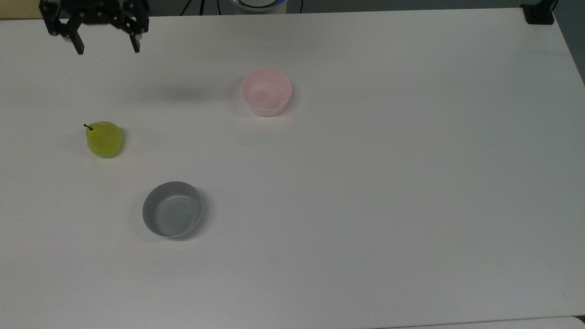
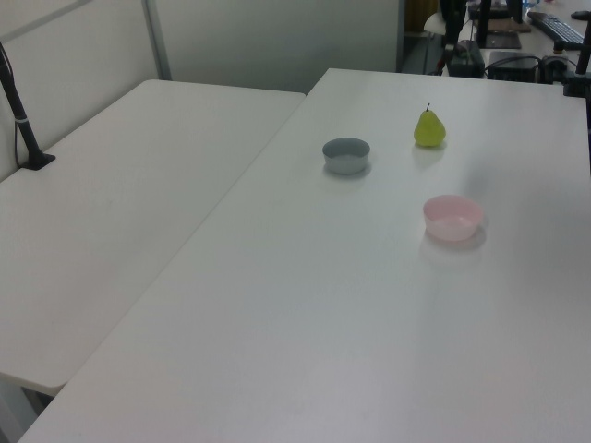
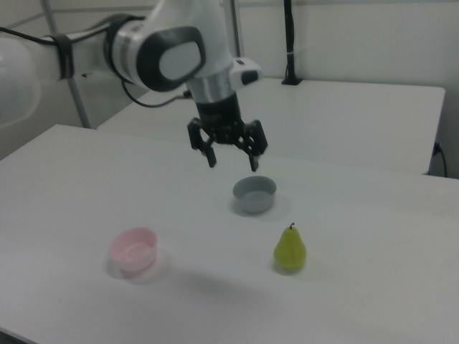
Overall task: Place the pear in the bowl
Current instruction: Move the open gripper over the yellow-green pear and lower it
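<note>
Since the pear (image 1: 104, 139) stands upright on the table (image 1: 365, 183), apart from the pink bowl (image 1: 266, 92), I hold my gripper (image 1: 108, 47) high, spread wide and empty, ready to straddle it

Yellow-green pear (image 1: 104, 139) stands upright, apart from pink bowl (image 1: 266, 92).

- A broad white table (image 1: 365, 183) takes up most of the top view, evenly lit.
- In the left view a second white table (image 2: 111, 203) stands flush against its left edge.
- A black post (image 2: 20, 115) is clamped to that second table's far left.
- A pale partition wall (image 2: 277, 37) runs behind.
- A cluttered desk (image 2: 545, 37) stands far right.
</note>
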`<action>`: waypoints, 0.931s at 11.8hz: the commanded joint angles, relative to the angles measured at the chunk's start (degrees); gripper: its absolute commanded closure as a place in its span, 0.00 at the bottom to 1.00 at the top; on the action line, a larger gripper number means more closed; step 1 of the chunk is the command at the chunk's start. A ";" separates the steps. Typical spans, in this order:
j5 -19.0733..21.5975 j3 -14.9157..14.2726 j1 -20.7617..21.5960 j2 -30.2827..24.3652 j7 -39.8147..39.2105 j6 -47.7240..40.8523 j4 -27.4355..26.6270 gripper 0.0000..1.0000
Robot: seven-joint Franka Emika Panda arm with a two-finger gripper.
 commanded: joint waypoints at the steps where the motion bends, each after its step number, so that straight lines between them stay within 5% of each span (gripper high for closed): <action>1: -0.32 -3.43 0.21 5.34 1.01 4.65 0.96 0.00; 11: 0.56 -2.74 -3.92 21.79 5.14 13.88 4.12 0.00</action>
